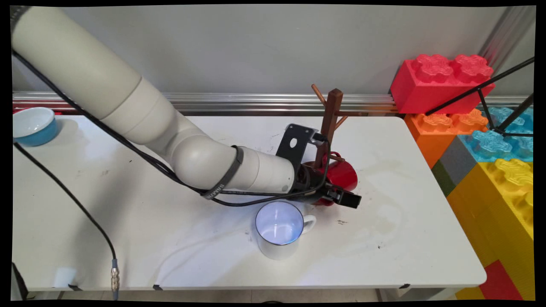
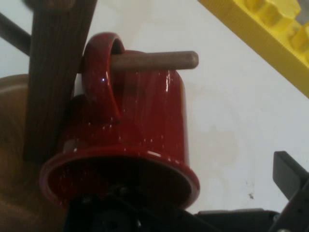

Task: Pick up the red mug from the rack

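Observation:
A red mug point(image 2: 140, 125) hangs by its handle on a peg point(image 2: 159, 60) of a brown wooden mug tree point(image 1: 329, 119), its mouth turned toward the hand. In the main view the red mug point(image 1: 344, 172) sits low at the tree's right side. My gripper point(image 1: 343, 197) is right at the mug's rim and stands open. One finger point(image 2: 289, 179) stays well clear of the mug's wall on the right. The other finger is hidden below the rim. A white mug point(image 1: 279, 230) stands upright on the table just in front of the hand.
A blue bowl point(image 1: 34, 125) rests at the table's far left corner. Large red, orange, blue and yellow toy blocks point(image 1: 439, 81) are stacked past the table's right edge point(image 1: 465, 238). Black cables hang from the arm over the left half.

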